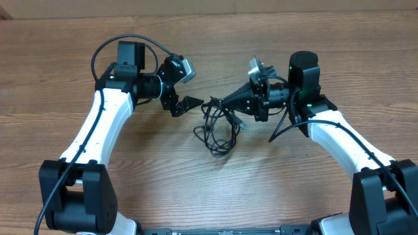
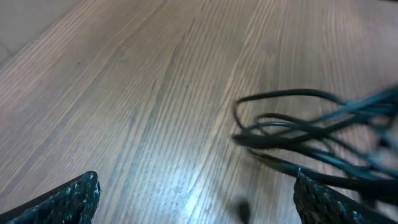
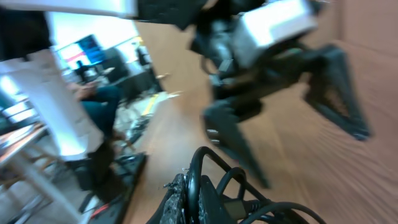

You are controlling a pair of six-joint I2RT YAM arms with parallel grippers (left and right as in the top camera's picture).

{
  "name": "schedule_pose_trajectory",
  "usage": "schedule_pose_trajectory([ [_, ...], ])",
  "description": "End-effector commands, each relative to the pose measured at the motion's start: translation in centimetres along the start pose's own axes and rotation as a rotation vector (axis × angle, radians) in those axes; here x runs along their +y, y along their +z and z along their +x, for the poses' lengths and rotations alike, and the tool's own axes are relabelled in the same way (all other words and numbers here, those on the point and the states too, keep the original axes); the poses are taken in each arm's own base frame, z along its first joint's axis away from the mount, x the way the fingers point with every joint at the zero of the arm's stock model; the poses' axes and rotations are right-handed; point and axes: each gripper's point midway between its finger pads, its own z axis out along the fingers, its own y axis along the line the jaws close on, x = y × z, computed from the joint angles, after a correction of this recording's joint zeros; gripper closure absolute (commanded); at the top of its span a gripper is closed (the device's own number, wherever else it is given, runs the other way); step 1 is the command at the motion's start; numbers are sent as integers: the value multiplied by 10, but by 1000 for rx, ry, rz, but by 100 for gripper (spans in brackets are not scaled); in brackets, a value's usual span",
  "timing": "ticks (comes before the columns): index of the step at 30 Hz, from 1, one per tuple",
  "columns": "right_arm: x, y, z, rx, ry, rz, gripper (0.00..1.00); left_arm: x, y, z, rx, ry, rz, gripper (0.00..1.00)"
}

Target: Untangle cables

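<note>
The cables [image 1: 219,127] are hanging as a loose black tangle of loops above the middle of the wooden table [image 1: 274,189], between the two arms. The right end effector [image 1: 213,103] is reaching in from the right with its jaws pinched together on the upper strands of the tangle, so that the bundle is hanging from its tip while the lower loops are hanging in the air above the wood. In the right wrist view, the cables [image 3: 249,202] are curling right against the closed right end effector [image 3: 186,199] at the bottom edge. The left end effector [image 1: 186,104] is hanging just left of the tangle with its jaws spread wide and gripping nothing. In the left wrist view, its fingers [image 2: 65,199] are standing far apart at the lower corners, and the cables [image 2: 298,130] are showing ahead toward the right, blurred, apart from the finger pads. The right wrist view is also showing the left end effector [image 3: 280,106] opposite, gaping open.
</note>
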Motion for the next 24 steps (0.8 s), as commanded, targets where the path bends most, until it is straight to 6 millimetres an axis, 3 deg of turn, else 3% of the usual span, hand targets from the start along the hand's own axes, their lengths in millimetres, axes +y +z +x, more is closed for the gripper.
schedule_pose_trajectory([
  [1,-10,-2,-13,-11,-14,95,96,-7,0,-8,-37,-16,40,0],
  [9,-18,-3,-13,-11,-10,142,96,-16,-1,-18,-96,-2,93,0],
  [16,-38,-7,-13,-15,-6,259,96,-15,-1,-17,-91,-4,91,1],
  [24,-39,-7,-13,-15,-6,268,96,-15,-2,-17,-91,-6,90,0],
])
